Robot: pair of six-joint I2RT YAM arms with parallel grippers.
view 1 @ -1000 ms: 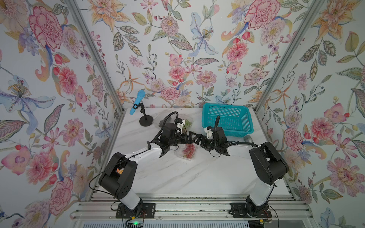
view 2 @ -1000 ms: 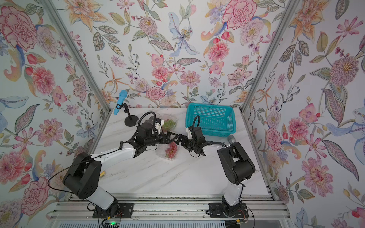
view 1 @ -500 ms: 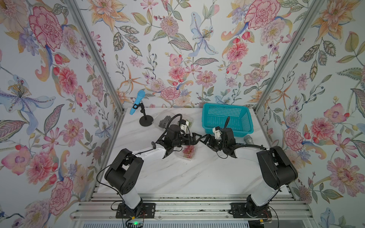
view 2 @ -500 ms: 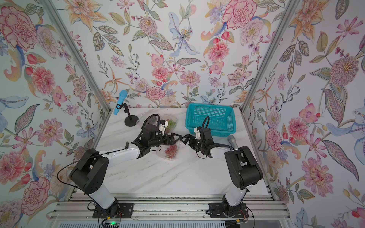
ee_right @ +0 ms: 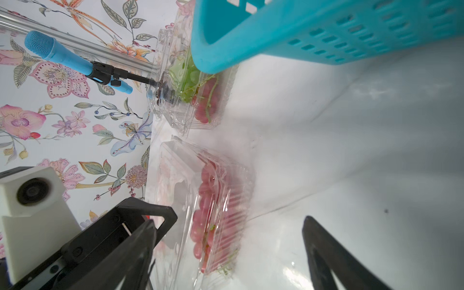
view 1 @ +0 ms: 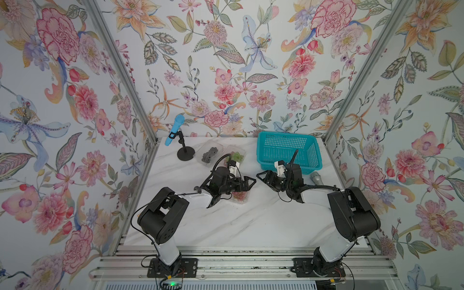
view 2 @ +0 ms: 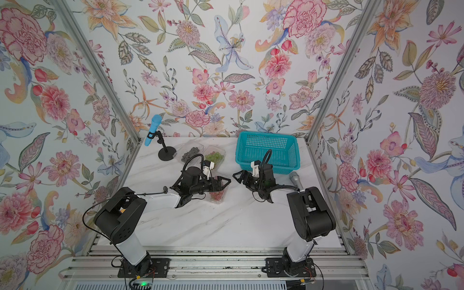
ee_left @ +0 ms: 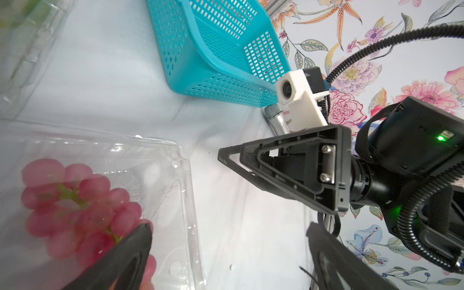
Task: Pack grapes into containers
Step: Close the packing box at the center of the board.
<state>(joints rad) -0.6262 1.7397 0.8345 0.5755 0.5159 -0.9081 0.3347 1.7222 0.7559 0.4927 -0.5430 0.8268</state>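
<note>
A: How were the fingers found?
B: The left gripper (ee_left: pixel 228 238) was seen spread wide, nothing held, with one finger (ee_left: pixel 125 256) in front of the red grapes (ee_left: pixel 75 200) lying in the nearest clamshell (ee_left: pixel 187 180). The right gripper (ee_right: pixel 228 226) was likewise parted and empty, its tip near the left's.
A: What was obscured?
B: In both top views that clamshell was half covered by the left gripper; whether its lid was shut could not be told. Farther back, green grapes (view 1: pixel 236 156) and dark grapes (view 1: pixel 209 153) were boxed near the teal basket (view 1: pixel 261 157).
A: And changed?
B: The right gripper had been shifted toward the basket; the clamshell was left unmoved.
</note>
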